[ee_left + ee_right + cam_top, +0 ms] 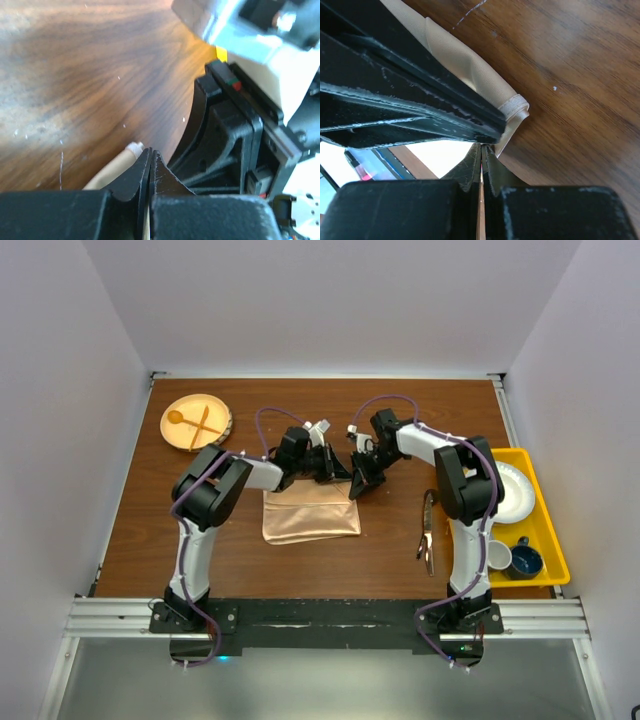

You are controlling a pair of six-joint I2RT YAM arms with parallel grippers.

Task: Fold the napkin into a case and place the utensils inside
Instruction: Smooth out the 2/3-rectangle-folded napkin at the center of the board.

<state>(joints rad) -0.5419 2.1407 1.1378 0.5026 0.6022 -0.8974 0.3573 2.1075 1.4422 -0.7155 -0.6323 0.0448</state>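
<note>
Napkin (311, 515): shiny peach-orange satin, folded to a flat near-rectangle on the brown table (150, 530), left of the yellow tray (545, 522). The surface is smooth with faint creases, and the hem shows as a pale rolled edge in both wrist views. Its long axis runs left-right, parallel to the tray's short side.

Left gripper (338, 470): jaws closed tight, with a sliver of cloth edge pinched between the fingers (134, 176). Right gripper (358, 488): jaws also closed, with a thin orange strip of cloth caught between them. The two claws meet nearly tip to tip at the cloth's far edge, toward the corner nearer the tray.

Utensils (428, 532): dark and slim, lying between cloth and tray, long axis near-far along the tray's long side.
</note>
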